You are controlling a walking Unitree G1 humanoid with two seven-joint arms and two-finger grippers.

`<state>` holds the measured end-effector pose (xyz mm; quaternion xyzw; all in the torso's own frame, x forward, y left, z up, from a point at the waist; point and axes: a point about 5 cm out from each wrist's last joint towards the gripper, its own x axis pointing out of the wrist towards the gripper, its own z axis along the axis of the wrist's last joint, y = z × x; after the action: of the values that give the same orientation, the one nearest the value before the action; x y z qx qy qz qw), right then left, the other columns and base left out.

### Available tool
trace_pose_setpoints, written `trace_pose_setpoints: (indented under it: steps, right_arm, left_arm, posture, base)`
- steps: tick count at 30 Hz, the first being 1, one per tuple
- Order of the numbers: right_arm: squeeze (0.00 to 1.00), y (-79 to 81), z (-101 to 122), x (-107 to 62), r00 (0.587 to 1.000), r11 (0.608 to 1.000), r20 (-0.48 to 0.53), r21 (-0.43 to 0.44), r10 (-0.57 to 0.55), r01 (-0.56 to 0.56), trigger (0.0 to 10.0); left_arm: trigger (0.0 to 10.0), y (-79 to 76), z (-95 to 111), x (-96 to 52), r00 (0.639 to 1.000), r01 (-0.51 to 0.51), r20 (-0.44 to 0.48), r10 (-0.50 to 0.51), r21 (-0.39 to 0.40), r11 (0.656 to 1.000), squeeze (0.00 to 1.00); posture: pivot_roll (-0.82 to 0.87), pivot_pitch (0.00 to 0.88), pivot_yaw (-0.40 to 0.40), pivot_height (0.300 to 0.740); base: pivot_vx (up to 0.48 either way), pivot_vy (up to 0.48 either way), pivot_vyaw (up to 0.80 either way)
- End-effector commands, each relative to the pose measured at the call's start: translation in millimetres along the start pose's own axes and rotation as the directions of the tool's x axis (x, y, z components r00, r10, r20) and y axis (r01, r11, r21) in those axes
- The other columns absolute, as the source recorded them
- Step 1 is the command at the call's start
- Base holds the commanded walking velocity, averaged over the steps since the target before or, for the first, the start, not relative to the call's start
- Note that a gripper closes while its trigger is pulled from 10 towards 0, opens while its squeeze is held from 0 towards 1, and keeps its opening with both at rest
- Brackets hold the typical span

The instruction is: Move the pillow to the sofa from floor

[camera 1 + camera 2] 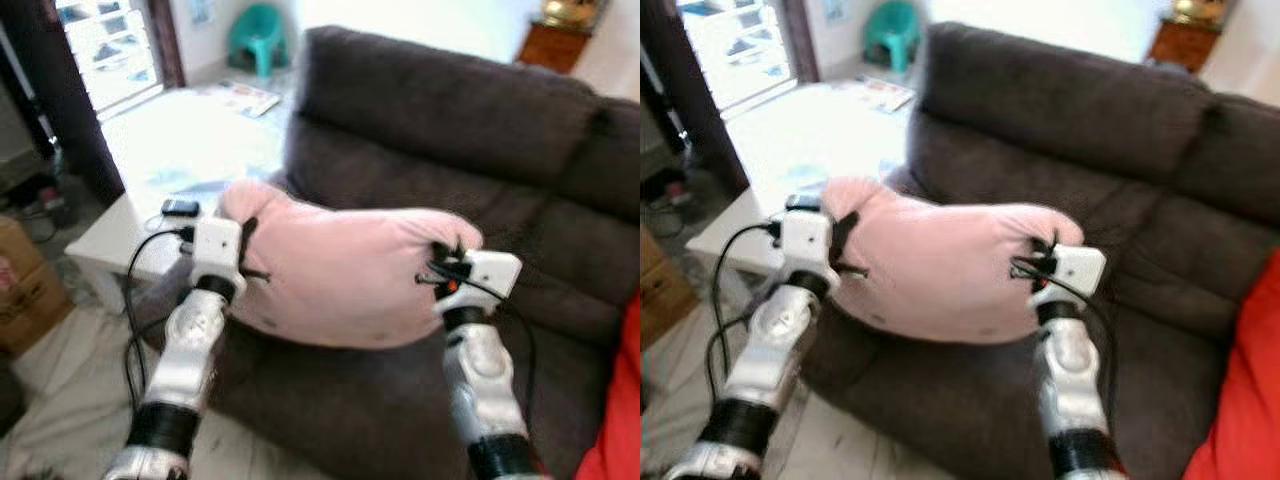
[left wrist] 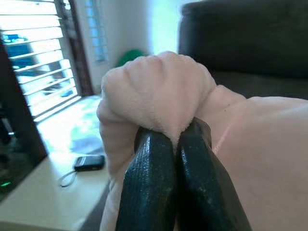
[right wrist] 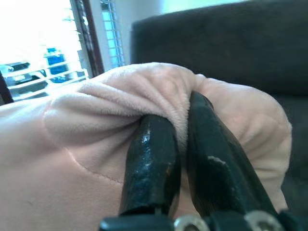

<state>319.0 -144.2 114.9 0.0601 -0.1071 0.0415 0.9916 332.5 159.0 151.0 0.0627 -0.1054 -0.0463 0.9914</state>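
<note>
Carrying the pillow (image 1: pixel 340 280) to the sofa (image 1: pixel 450 130) is the step in hand; pickup from the floor appears complete. The pink pillow hangs in the air between both grippers, above the sofa seat and in front of the backrest. The left gripper (image 2: pixel 175 144) is pinched tight on a bunched fold at the pillow's left corner. The right gripper (image 3: pixel 180 130) is likewise clamped on a gathered fold at the right corner. Both silver arms reach forward and upward at similar height, forearms near parallel, stretching the pillow between them. The next move calls for lowering the pillow onto the seat cushion, then opening both grippers together. A white table (image 1: pixel 110 235) with a phone (image 1: pixel 180 208) stands beside the sofa.
</note>
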Motion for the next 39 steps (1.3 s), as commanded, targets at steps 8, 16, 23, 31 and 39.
trace_pose_setpoints:
  steps: [8, 16, 23, 31, 39]
  right_arm:
    - [0.0, -9.2, 11.4, 3.5, 0.999, 1.0, 0.038, -0.005, -0.013, 0.014, 10.0]
    - [0.0, -14.0, 9.5, 3.4, 0.999, 0.999, 0.018, -0.008, -0.035, 0.035, 10.0]
    - [0.0, -19.0, 7.0, 5.0, 0.998, 0.997, -0.008, -0.034, -0.068, 0.068, 10.0]
    - [0.0, -25.2, 23.3, 31.6, 0.997, 0.994, 0.009, -0.075, -0.082, 0.082, 10.0]
    - [0.0, -1.7, 47.8, 75.2, 1.0, 0.993, -0.014, -0.12, -0.001, 0.0, 10.0]
  left_arm:
    - [10.0, -6.7, 16.5, 5.0, 0.997, 0.003, 0.08, -0.001, -0.022, 1.0, 0.0]
    - [10.0, -7.2, 16.2, 5.2, 0.997, 0.001, 0.079, 0.001, -0.025, 1.0, 0.0]
    - [10.0, -12.5, 7.9, 6.1, 0.999, 0.033, 0.019, -0.031, -0.094, 0.995, 0.0]
    - [10.0, -9.3, 6.8, 9.0, 1.0, 0.001, -0.009, -0.003, -0.231, 0.973, 0.0]
    - [10.0, -15.3, 8.0, 12.0, 0.996, 0.065, -0.035, -0.087, -0.412, 0.909, 0.0]
  posture:
    - [0.14, 0.0, -0.077, 0.74]
    - [0.14, 0.0, -0.08, 0.74]
    - [0.13, 0.0, -0.08, 0.74]
    - [0.13, 0.0, -0.084, 0.74]
    - [0.15, 0.0, -0.104, 0.74]
  base:
    - [0.311, 0.0, 0.4]
    - [0.311, 0.0, 0.0]
    - [0.172, 0.0, 0.0]
    - [0.0, 0.0, 0.0]
    - [0.0, 0.0, 0.0]
